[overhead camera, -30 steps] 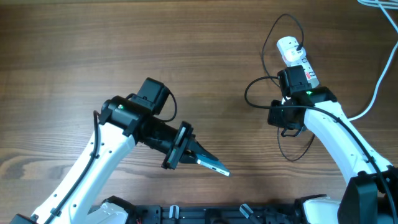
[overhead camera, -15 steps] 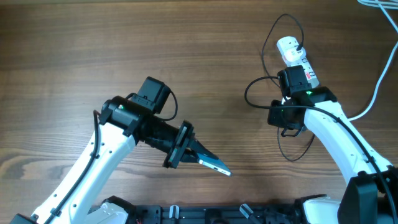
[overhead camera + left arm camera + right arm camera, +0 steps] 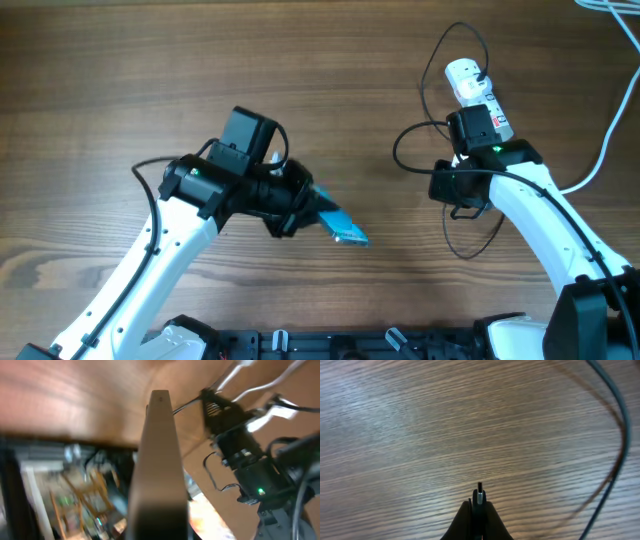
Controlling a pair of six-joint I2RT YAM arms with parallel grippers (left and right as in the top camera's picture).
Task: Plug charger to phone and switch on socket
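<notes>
My left gripper (image 3: 305, 208) is shut on the phone (image 3: 338, 226), held above the table with its cyan screen partly facing up; in the left wrist view the phone (image 3: 157, 470) shows edge-on and blurred. My right gripper (image 3: 479, 506) is shut on the charger's connector tip (image 3: 479, 494), which points forward over bare wood. The black charger cable (image 3: 420, 140) loops from the right arm (image 3: 458, 186) up to the white socket (image 3: 473, 85) at the far right; the cable also shows in the right wrist view (image 3: 619, 435).
A thick white cord (image 3: 610, 130) runs off the right edge from the socket. Black frame parts (image 3: 330, 345) line the table's front edge. The right arm's wrist shows in the left wrist view (image 3: 250, 470).
My left gripper has rotated and lowered the phone, turning its cyan screen more upward and moving it slightly forward. The right arm has not moved.
</notes>
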